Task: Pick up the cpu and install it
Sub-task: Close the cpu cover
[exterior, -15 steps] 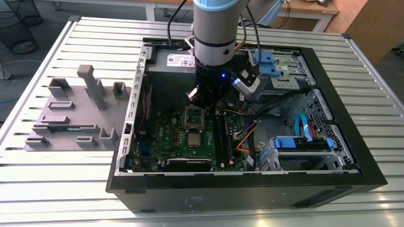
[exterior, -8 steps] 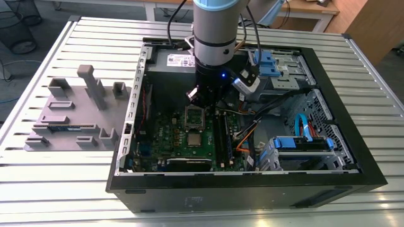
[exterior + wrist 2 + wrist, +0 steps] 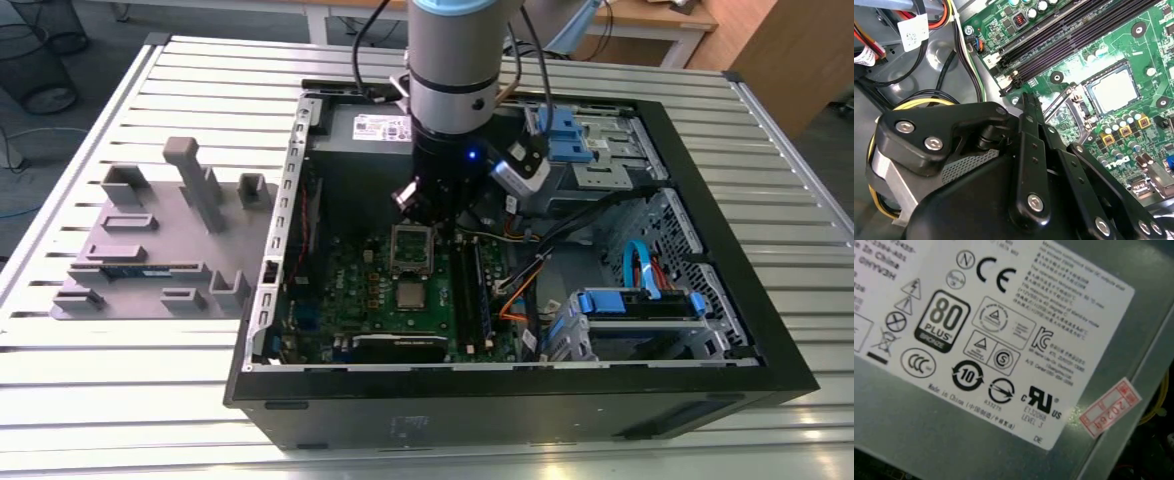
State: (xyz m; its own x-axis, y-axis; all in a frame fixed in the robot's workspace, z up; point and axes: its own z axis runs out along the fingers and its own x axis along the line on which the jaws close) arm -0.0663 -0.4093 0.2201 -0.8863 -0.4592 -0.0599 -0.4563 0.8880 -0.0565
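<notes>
1. Exterior view: the arm is reaching down into an open black computer case (image 3: pixel 747 360) lying on a slatted metal table (image 3: pixel 160 400), with the gripper (image 3: pixel 430 205) hanging just above the green motherboard (image 3: pixel 387 300).
2. The cpu (image 3: pixel 410 294) is sitting flat in its socket on the motherboard, its silver top facing up; in the second wrist view the cpu (image 3: pixel 1113 90) is lying inside the socket with the metal socket frame (image 3: pixel 1074 102) swung open beside it.
3. The gripper is holding nothing, and its fingers are together.
4. Dark memory slots (image 3: pixel 1069 40) are running alongside the socket in the second wrist view.
5. A grey tray (image 3: pixel 147 250) with upright posts is resting on the table toward the exterior view's left, right beside the case.
6. First wrist view: a white label (image 3: pixel 994 330) and a small red sticker (image 3: pixel 1109 407) are showing on a grey metal housing (image 3: pixel 929 440).
</notes>
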